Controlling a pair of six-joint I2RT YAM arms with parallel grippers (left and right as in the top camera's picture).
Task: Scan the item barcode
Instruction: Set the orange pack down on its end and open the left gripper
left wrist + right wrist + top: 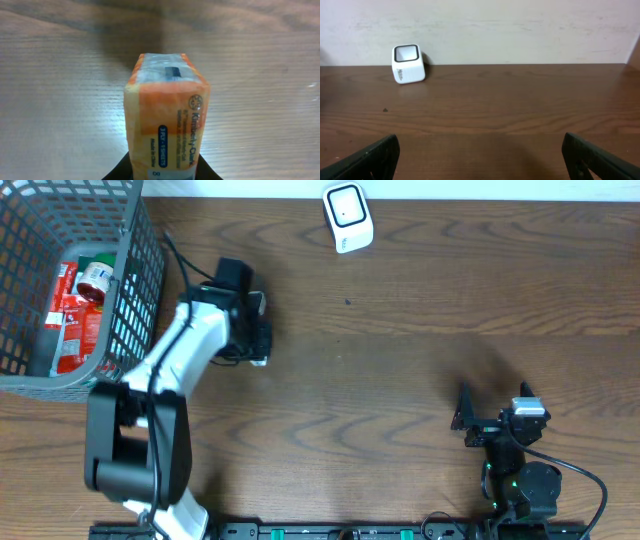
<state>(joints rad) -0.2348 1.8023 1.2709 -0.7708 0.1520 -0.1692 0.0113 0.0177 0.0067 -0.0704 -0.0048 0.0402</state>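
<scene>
An orange and yellow tissue pack (165, 115) with a blue label fills the left wrist view. It stands out from between the black fingers (120, 172) of my left gripper (162, 172), which is shut on its near end, above the wooden table. In the overhead view my left gripper (255, 340) hangs right of the basket, and the pack is mostly hidden under it. The white barcode scanner (348, 217) stands at the table's far edge, well right of that gripper; the right wrist view has the scanner (408, 63) at upper left. My right gripper (464, 420) rests open and empty at the near right.
A grey mesh basket (135, 290) at the far left holds red packets (75, 310) and a small tin. The wall runs behind the scanner.
</scene>
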